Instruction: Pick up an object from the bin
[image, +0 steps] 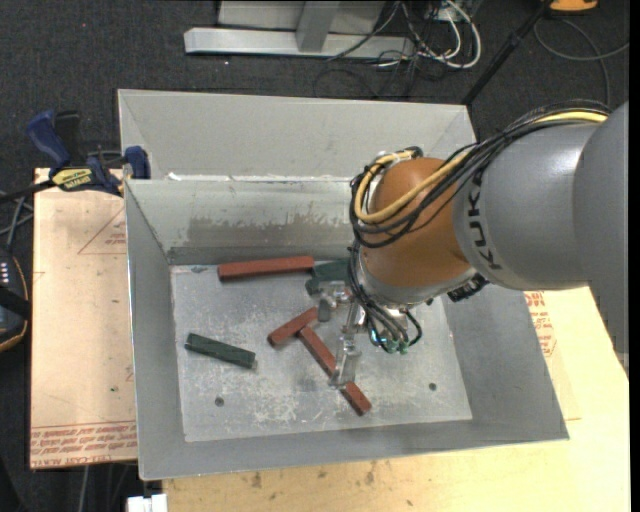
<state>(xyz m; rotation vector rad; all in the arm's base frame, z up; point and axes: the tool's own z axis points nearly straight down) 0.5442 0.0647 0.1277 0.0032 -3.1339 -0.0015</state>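
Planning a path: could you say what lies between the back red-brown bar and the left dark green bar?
Only bare bin floor, in the camera view, between the red-brown bar and the dark green bar.

the orange cover (410, 225) blocks part of my view: it hides the back right floor of the bin (150, 300), and a dark green block (328, 268) at the cover's left edge runs under it, its far end unseen. just below the cover the gripper (345, 372) crosses a diagonal red-brown stick (358, 401), hiding its middle; i can't judge contact. right of the cover, the grey arm (560, 210) runs off the edge.
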